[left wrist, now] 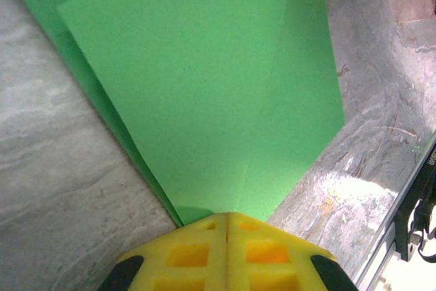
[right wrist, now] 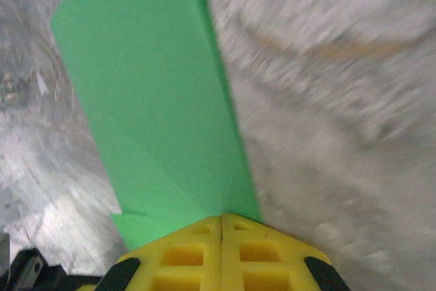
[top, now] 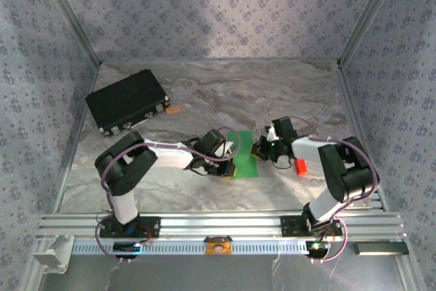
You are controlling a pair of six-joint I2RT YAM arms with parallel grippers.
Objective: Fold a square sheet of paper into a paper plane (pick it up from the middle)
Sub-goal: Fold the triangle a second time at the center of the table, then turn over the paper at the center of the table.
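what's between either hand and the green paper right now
Nothing visible. The left hand and right hand are each shut on an edge of the green paper. The red block lies off beside the right arm, clear of both.

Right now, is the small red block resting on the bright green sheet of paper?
No, the small red block lies on the tabletop, clear of the green paper.

We see the bright green sheet of paper (top: 245,157) partly folded, its creased layers overlapping, on the bench (top: 204,195) well right of the black case (top: 127,101).
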